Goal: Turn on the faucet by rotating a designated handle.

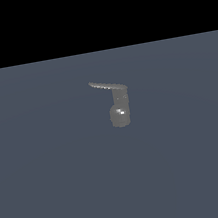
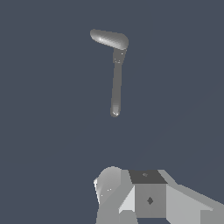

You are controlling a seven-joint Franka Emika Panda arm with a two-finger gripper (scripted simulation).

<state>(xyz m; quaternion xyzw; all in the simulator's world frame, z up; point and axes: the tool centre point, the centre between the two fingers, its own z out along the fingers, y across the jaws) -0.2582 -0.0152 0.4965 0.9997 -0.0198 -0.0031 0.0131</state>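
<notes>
The faucet (image 1: 120, 110) is a small dull-grey fixture standing alone on the flat blue-grey floor (image 1: 53, 182). Its handle (image 1: 107, 86), a thin curved lever, sticks out from the top toward the exterior view's left. In the wrist view the handle (image 2: 109, 38) is a short flat bar, and the faucet's long narrow body (image 2: 116, 83) runs from it to a rounded tip. Parts of my gripper (image 2: 131, 188) show at that picture's edge, well apart from the faucet and touching nothing. Whether the jaws are apart or together does not show. The arm is out of the exterior view.
Plain blue-grey floor (image 2: 52, 131) surrounds the faucet on all sides. A black band (image 1: 92, 12) lies beyond the floor's far edge.
</notes>
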